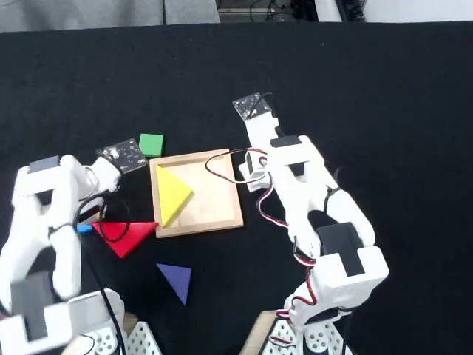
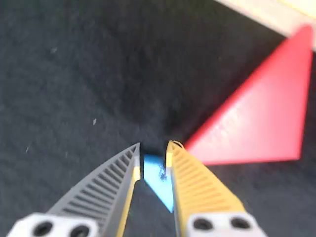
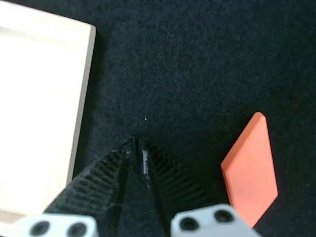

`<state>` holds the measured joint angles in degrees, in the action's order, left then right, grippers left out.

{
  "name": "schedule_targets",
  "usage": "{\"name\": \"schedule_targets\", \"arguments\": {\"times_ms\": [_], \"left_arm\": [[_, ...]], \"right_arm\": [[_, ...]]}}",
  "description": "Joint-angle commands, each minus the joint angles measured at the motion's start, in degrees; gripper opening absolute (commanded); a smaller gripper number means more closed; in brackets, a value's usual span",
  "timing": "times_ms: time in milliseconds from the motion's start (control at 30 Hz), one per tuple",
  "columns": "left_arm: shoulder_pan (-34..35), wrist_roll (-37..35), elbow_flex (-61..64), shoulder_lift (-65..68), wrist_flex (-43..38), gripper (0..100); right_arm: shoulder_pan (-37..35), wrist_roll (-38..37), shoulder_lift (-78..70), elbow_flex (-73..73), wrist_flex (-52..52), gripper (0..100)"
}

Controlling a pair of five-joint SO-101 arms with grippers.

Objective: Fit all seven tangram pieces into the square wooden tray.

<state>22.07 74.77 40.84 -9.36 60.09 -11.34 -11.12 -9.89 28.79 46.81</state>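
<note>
The square wooden tray (image 1: 222, 200) holds a yellow triangle (image 1: 172, 194) in its left half. Just left of the tray's near corner lies a red triangle (image 1: 126, 235), also red triangle (image 2: 252, 128). My left gripper (image 2: 153, 148) is partly open around a small light-blue piece (image 2: 157, 178) beside the red triangle's tip, low over the cloth; the blue piece (image 1: 84, 228) peeks out by the arm. My right gripper (image 3: 137, 144) is shut with nothing in it, over the cloth between the tray's right rim (image 3: 81, 98) and an orange parallelogram (image 3: 251, 170).
A green square (image 1: 151, 144) sits off the tray's far left corner. A dark blue triangle (image 1: 177, 279) lies nearer the front, below the tray. Black cloth covers the table, with open room at the far side and right.
</note>
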Motion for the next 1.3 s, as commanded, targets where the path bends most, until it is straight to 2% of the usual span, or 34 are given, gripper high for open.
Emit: {"name": "schedule_targets", "arguments": {"times_ms": [0,133,300,500,700,833,1033,1167,1267], "left_arm": [[-0.13,1.58,1.1,-15.65,9.76,11],[-6.37,0.09,4.35,-31.74,17.93,14],[-11.74,3.16,14.02,-40.18,14.86,30],[-11.56,13.19,20.53,-35.52,9.14,31],[-10.24,13.71,21.67,-27.6,-2.64,33],[-10.15,14.86,21.67,-22.95,-8.35,36],[-6.02,27.08,21.05,-17.67,-9.41,35],[-4.79,27.69,17.98,-15.03,-9.05,35],[-6.37,27.87,17.98,-13.1,-9.05,35]], "right_arm": [[0.79,-0.53,0.22,-2.77,0.35,1.1],[0.79,-0.53,0.22,-2.77,0.35,1.1],[0.88,-0.53,0.13,-2.77,0.44,1.1],[0.88,-0.53,0.13,-2.86,1.14,1.1],[0.88,-0.62,0.04,-3.03,1.14,1.1],[0.62,-3.69,-0.04,-3.03,1.14,1.1],[0.62,-4.04,-0.04,-2.95,1.14,1.1],[0.62,-4.04,-0.04,-2.95,1.14,1.1],[0.62,-4.04,-0.04,-2.95,1.14,1.1]]}}
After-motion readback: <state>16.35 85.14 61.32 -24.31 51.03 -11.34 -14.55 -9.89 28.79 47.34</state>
